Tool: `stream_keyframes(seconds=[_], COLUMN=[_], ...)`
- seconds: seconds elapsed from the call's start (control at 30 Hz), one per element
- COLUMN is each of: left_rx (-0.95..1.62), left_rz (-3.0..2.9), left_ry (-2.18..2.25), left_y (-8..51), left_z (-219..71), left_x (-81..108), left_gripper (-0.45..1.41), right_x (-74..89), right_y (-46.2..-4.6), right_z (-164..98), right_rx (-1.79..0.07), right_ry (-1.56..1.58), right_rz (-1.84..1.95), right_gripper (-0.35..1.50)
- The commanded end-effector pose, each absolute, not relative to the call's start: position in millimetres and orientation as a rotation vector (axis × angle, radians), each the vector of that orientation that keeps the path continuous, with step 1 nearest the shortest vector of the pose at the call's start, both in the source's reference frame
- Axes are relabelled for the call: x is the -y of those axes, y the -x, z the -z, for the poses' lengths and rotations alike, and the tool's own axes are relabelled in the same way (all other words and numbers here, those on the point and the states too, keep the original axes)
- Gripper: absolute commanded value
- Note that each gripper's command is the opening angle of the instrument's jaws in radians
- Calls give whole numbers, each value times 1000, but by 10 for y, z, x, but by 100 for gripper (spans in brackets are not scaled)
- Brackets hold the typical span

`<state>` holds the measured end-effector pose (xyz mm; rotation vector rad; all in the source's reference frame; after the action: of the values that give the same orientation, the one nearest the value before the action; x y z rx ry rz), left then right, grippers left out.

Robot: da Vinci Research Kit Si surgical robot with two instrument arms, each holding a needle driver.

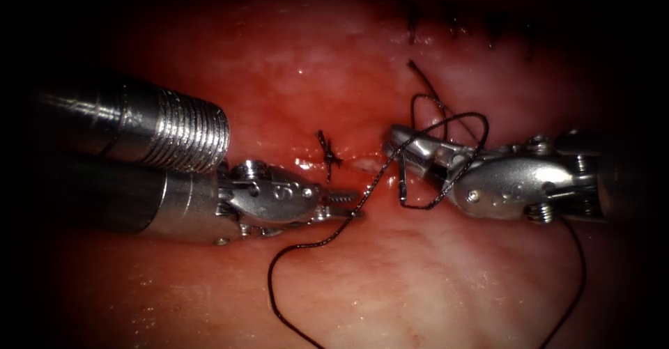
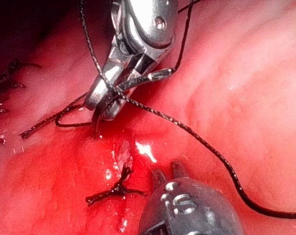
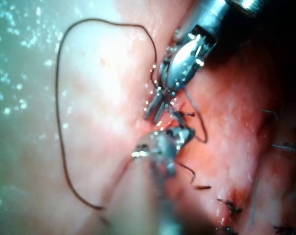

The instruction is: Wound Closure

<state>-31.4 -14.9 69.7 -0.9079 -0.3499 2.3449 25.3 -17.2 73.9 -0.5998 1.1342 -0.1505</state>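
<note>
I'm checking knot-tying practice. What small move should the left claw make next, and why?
Probably close the left claw on the thread crossing its tips. It stands open and holds nothing, while the right claw appears shut on the needle near its thread end, with loops wound around it. Gripping the long strand would likely let those loops be tightened.

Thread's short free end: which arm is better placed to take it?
Probably right: the right tool, with thread looped round it, lies beside that end; the left tool, jaws open, is farther.
</note>
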Motion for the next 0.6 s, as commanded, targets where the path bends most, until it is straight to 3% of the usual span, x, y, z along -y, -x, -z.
stream_keyframes(seconds=[0.03,0.6], left_rx=[359,394], left_rz=[-2351,-2371], left_ry=[903,888], left_y=[321,322], left_z=[-704,-709], left_x=[152,160], left_gripper=[-10,-11], right_x=[172,169], right_y=[-260,-250], right_z=[-742,-718], right_rx=[-1138,-1102], right_ry=[605,732], right_rz=[143,170], right_gripper=[-35,-35])
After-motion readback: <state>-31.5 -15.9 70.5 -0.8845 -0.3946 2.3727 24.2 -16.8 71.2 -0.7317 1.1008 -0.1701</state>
